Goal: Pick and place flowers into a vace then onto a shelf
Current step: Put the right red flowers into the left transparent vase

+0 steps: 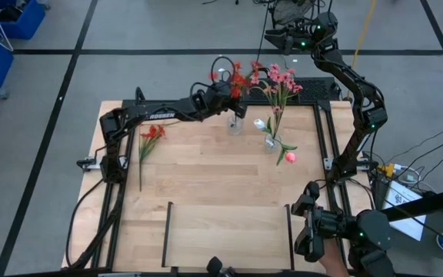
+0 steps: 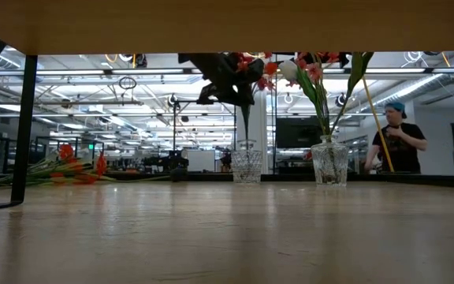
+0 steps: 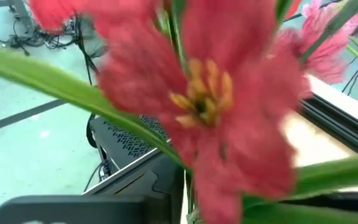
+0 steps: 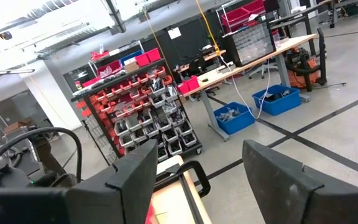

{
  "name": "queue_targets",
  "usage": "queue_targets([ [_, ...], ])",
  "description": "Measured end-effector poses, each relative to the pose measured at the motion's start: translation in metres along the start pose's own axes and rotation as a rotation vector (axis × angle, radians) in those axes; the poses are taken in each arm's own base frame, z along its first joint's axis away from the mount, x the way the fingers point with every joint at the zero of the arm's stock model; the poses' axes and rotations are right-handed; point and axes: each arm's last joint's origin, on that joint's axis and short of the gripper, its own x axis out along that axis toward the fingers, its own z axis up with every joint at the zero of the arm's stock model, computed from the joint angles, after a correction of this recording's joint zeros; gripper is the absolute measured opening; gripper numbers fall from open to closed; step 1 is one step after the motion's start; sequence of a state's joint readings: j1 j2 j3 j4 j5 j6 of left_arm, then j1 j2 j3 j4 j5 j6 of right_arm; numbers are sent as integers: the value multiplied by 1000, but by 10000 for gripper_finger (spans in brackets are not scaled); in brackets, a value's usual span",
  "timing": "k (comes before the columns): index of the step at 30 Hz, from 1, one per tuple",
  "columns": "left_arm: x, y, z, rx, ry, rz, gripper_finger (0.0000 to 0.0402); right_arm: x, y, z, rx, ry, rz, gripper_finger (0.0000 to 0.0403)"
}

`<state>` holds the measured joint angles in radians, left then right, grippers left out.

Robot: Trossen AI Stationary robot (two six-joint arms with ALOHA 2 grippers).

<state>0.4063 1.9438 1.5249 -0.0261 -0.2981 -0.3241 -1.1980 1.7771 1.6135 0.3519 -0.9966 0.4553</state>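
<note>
A red flower spray (image 1: 241, 77) (image 3: 197, 106) stands with its green stalk in the left glass vase (image 1: 235, 123) (image 2: 247, 166) at the table's far side. My left gripper (image 1: 228, 94) (image 2: 227, 79) hangs right beside its blossoms, above the vase. The flower fills the left wrist view. The right glass vase (image 1: 271, 142) (image 2: 329, 162) holds pink sprays (image 1: 281, 78), a white tulip bud (image 1: 259, 123) and a pink-red bud (image 1: 290, 157). Another red stem (image 1: 151, 135) lies flat on the table's left. My right gripper (image 1: 277, 38) (image 4: 197, 174) is open, raised beyond the far edge.
The shelf (image 1: 229, 231), a light-wood board with black rails at both short sides, stands at the table's near edge. Its board spans the top of the low view (image 2: 227, 24). A person (image 2: 396, 142) stands in the room behind. Bare tabletop lies between vases and shelf.
</note>
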Motion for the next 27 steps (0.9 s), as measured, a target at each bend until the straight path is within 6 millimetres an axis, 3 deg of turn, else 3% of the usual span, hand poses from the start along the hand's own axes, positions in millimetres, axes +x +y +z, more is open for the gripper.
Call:
queue_targets([
  [7,0,0,0,-114,-17,41,214,0,0,0,-4,0,0,226],
  [14,-1,-1,0,-120,-15,36,304,0,0,0,-3,1,0,226],
  [20,-3,-8,-4,-151,21,-29,345,0,0,0,0,4,1,226],
  [27,-5,-13,-12,-170,134,-116,358,0,0,-1,-2,5,2,226],
])
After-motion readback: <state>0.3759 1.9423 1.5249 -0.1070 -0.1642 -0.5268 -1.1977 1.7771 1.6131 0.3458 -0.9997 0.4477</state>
